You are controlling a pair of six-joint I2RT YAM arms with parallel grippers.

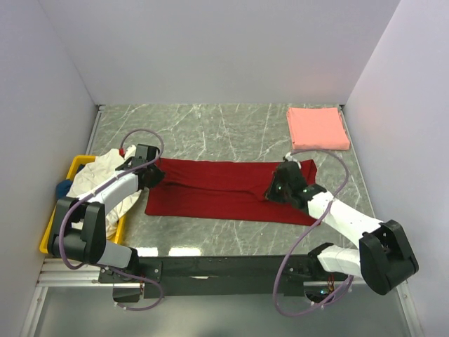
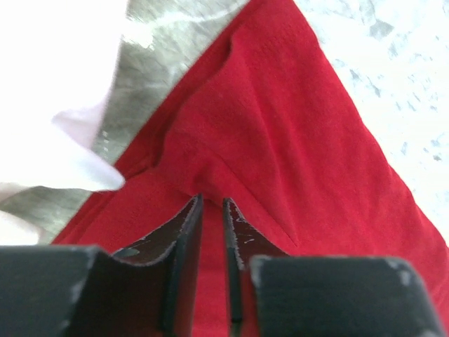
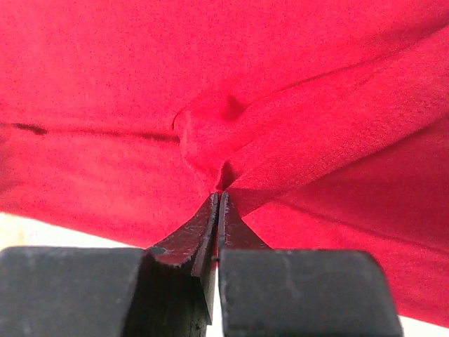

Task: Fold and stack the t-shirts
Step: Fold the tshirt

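Though soft, oblong dark red t-shirt [image 1: 223, 194]

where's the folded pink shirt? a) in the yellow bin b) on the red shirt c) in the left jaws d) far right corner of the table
d: the salmon-pink shirt lies folded at the far right corner of the table, clear of the dark red shirt.

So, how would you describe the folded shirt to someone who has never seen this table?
Look at the far right corner of the marble table. There lies the salmon-pink t-shirt, folded into a neat square. The dark red t-shirt mid-table is spread out, and the cream-white t-shirt is crumpled over the yellow bin.
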